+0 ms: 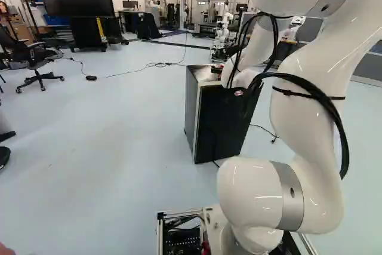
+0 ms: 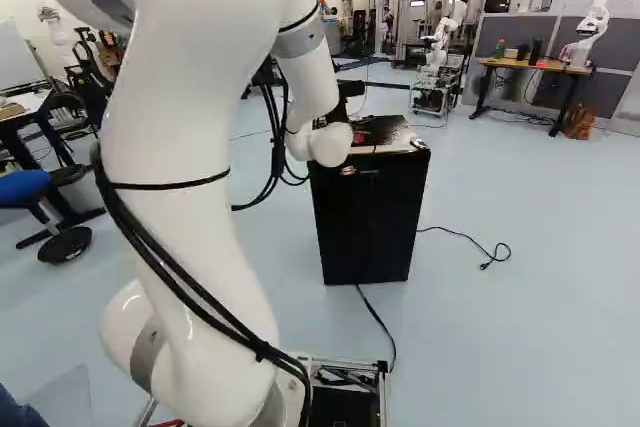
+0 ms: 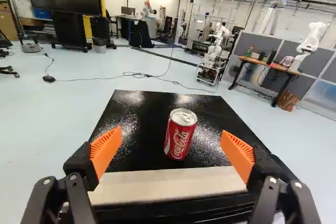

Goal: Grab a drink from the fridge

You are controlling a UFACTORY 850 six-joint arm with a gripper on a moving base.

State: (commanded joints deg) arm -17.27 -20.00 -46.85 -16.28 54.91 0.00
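Gripper (image 3: 172, 149): spread wide
Red soda can (image 3: 180, 139): upright on mini fridge (image 3: 137, 132)
Sides: likely slick, dentable
Waist: best hold, gently

The can (image 3: 180, 134) looks like shiny metal, the fridge top (image 3: 139, 135) glossy.

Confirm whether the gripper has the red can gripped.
No, the gripper is open, and the red can stands on the black top, touching neither orange pad.

all views share the fridge (image 2: 375, 222) (wrist view nearest).
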